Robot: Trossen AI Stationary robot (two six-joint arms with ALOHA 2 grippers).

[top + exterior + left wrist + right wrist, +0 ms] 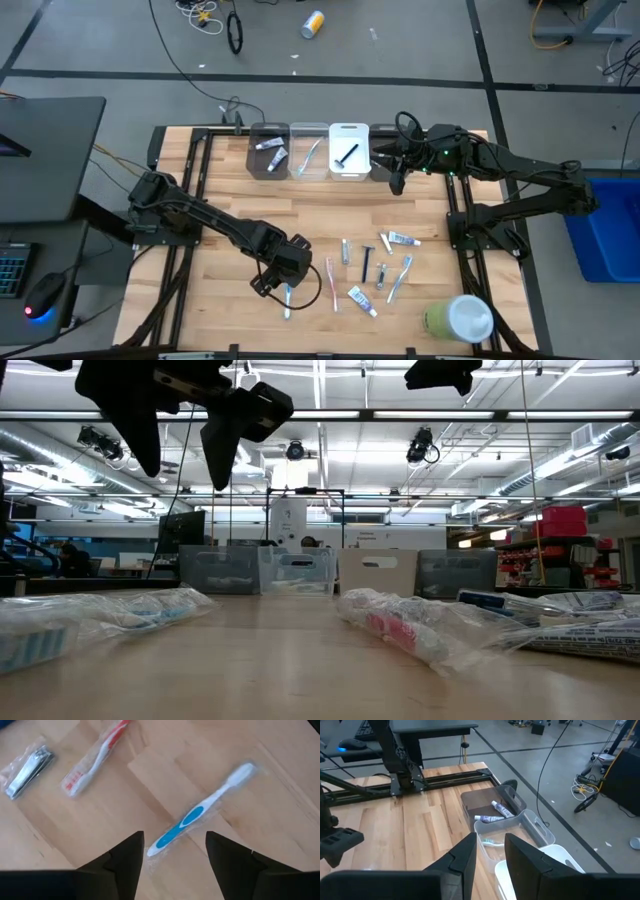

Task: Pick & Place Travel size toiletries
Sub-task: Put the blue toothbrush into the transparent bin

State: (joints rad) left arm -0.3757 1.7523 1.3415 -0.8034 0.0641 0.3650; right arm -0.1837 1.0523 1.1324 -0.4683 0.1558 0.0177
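High view: left claw point(287, 275) low over the front-centre of the table point(230, 210), right above a blue toothbrush point(287, 298). Left wrist view: fingers spread, empty, straddling the handle end of the same toothbrush point(200, 812), wrapped in clear plastic, lying flat and diagonal on the wood. Not touching yet, judging by the gap. Spread wide probably so both fingers clear the slim handle before clenching. Next to it a red toothbrush point(95, 757) and a nail clipper point(27, 767), both bagged, apart from the blue one.

Right claw point(396, 182) at the back edge, hovering just in front of the bin row. Right wrist view: fingers apart, nothing between them, looking down at the bins. Likely just dropped or waiting; cannot say which.

Bins along the back edge, sorted by type: dark bin point(268, 152) with two small tubes, clear bin point(309, 152) with a toothbrush, white bin point(349, 150) with a razor point(346, 155).

Remaining toiletries point(372, 268) scattered front-right: toothbrushes, tubes, a black razor, spread out, none overlapping much, so each is pickable singly. Big green-white container point(458, 318) at front-right corner, not part of the sort.

Low view: bagged items in the foreground, bins behind, claws above.

Judgement: sort well short of done; most items not yet binned. Thin wrapped toothbrush flat on wood, slippery film, risk of pinch sliding off.
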